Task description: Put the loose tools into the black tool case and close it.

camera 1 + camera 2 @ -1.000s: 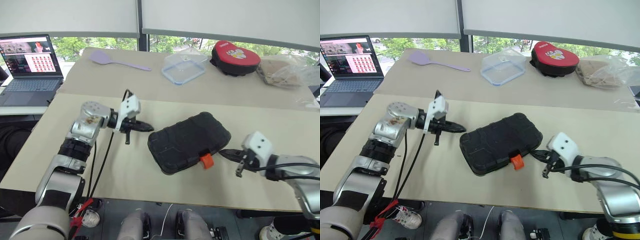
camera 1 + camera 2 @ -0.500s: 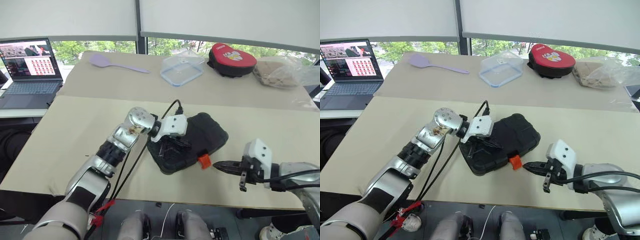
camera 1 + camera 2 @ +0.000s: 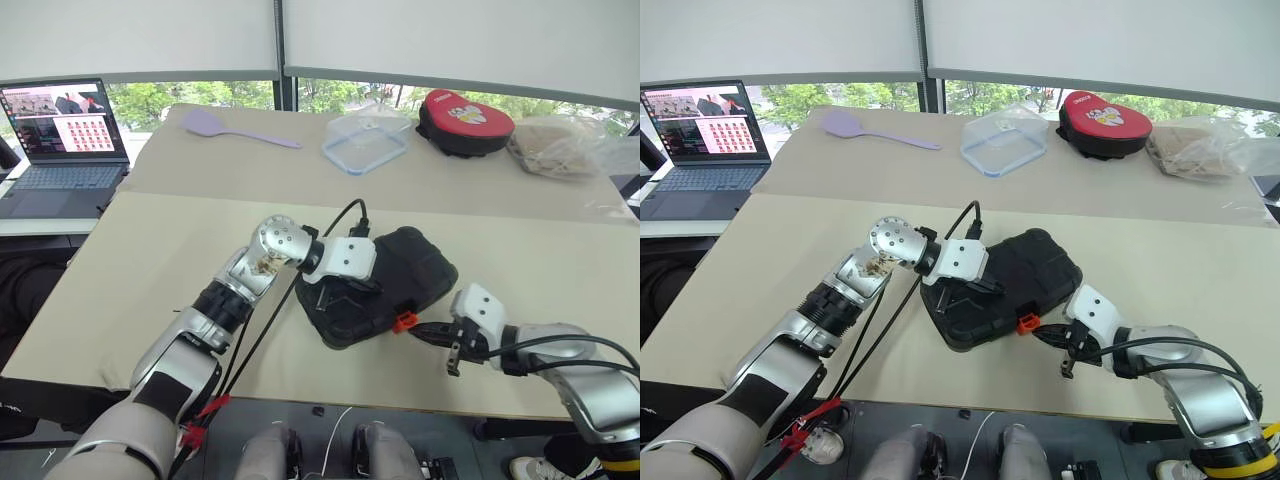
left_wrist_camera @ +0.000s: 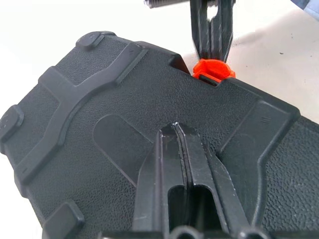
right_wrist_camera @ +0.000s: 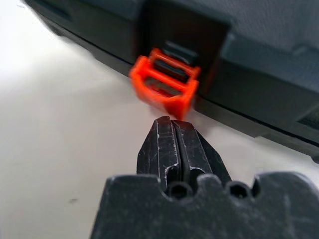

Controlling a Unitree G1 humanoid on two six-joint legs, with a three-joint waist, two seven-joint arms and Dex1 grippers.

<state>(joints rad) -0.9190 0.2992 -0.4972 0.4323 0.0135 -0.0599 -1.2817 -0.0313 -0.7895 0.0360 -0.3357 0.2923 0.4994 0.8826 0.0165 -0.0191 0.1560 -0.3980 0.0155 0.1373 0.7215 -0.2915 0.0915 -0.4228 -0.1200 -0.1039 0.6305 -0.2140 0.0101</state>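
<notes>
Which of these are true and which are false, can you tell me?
1. The black tool case is shut. True.
2. The left gripper presses its shut fingers on the case's lid. True.
3. The right gripper holds a screwdriver. False: it is shut on nothing, its tips just short of the orange latch.
4. The lilac spatula lies inside the clear plastic box. False: it lies apart on the table.

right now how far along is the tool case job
Done: the case lid is down and no loose tools lie on the table. In hand: the shut left gripper presses on the lid, and the shut right gripper sits just short of the orange latch. Left: snapping that latch, which sticks out unfastened.
</notes>
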